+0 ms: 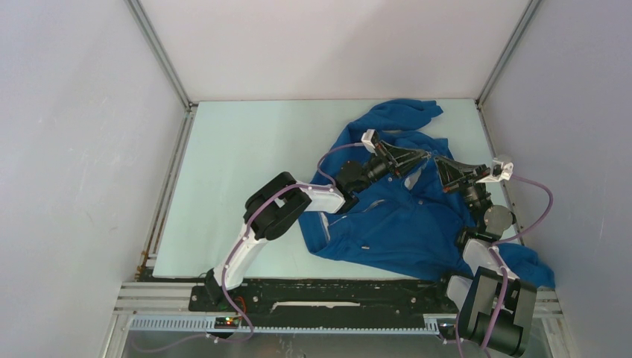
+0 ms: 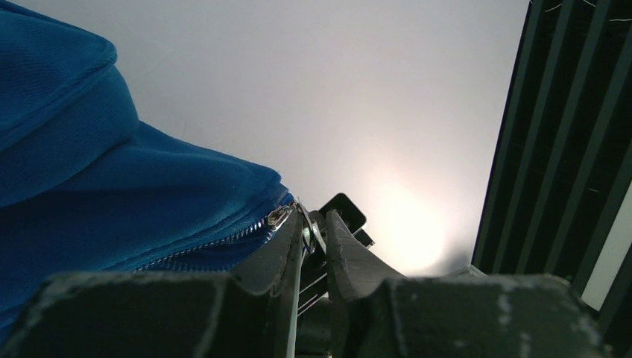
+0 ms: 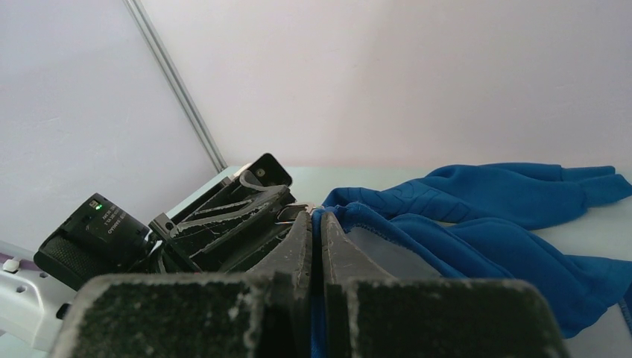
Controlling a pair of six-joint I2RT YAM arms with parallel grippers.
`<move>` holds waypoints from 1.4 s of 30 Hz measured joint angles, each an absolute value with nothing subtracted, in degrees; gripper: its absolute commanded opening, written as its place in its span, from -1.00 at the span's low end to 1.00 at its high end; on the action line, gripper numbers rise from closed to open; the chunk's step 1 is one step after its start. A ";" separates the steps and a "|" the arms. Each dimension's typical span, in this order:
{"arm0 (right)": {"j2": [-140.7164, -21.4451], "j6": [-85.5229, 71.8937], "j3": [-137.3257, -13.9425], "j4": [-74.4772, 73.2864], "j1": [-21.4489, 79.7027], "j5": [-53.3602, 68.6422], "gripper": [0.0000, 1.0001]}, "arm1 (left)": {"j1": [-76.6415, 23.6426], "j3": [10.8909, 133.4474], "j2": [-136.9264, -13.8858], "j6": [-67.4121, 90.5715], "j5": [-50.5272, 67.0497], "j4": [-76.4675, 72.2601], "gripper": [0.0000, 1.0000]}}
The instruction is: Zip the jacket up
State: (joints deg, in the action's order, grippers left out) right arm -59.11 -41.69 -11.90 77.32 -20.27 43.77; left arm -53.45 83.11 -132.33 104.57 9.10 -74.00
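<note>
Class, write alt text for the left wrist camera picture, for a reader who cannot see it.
The left gripper pinches the small silver metal zipper pull at the edge of a royal-blue fabric jacket. The jacket fills the left side; a pale wall and dark slatted frame lie behind.

Item 1: my right gripper, at 6 o'clock, fingers pressed together on a raised edge of the jacket.
Item 2: the jacket, blue, heaped from centre toward 3 o'clock; pale lining just beside my fingers.
Item 3: left gripper, at 9 o'clock, tips at the same edge.
Item 4: frame post, at 11 o'clock.
</note>
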 measured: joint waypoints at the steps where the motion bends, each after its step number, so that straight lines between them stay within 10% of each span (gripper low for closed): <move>1: -59.09 -41.71 -11.90 77.32 -20.27 43.77 -1.00 | -53.45 83.11 -132.33 104.57 9.13 -73.93 -0.60; 13: -59.07 -41.87 -11.90 77.32 -20.38 43.79 -1.00 | -53.45 83.11 -132.33 104.53 9.23 -71.44 -0.65; 19: -58.87 -41.87 -11.90 77.32 -20.38 43.79 -1.00 | -53.45 83.18 -132.33 104.44 9.65 -70.32 -0.99; 42: -56.99 -48.29 -12.75 65.01 -29.89 33.69 -1.00 | -52.88 73.01 -120.11 85.73 17.30 -42.89 -1.00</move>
State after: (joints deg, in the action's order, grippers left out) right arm -56.99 -48.29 -12.75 65.01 -29.89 33.69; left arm -52.88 73.01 -120.11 85.73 17.30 -42.89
